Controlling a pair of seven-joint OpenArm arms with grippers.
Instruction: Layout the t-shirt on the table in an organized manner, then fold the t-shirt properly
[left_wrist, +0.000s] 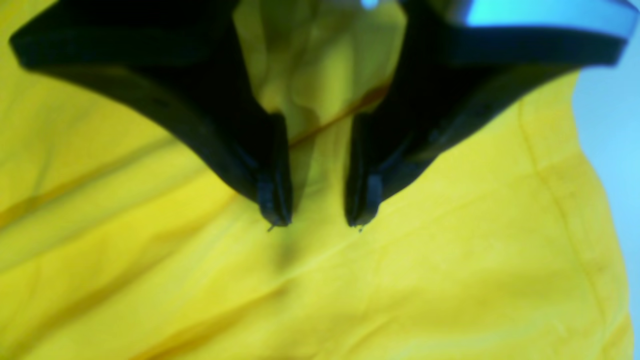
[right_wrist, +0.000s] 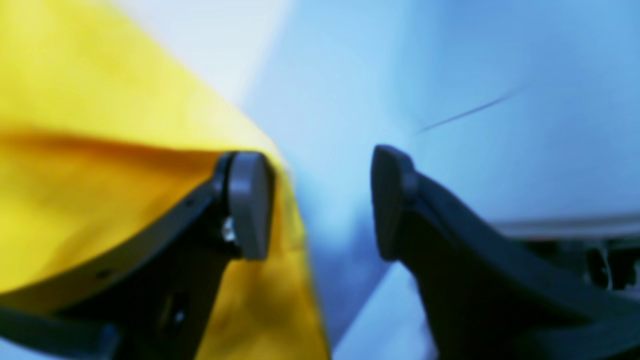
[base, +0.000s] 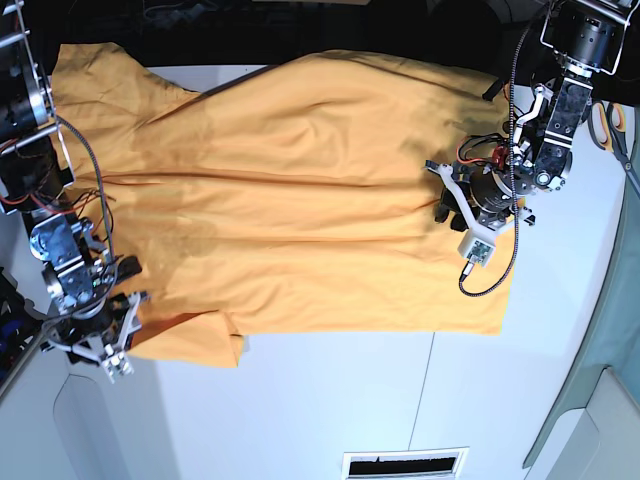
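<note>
White table (base: 330, 410), t-shirt (base: 300, 200) under both end effectors

Bare table (base: 330, 400) lies open below the t-shirt's (base: 300, 200) lower edge. Scissors (base: 605, 125) sit at the right edge, beside the left arm's cables (base: 515, 150).

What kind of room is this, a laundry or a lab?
Probably a robotics lab: two wired robot arms, each ending in a claw, work over a t-shirt spread on a plain white table, scissors nearby.
</note>
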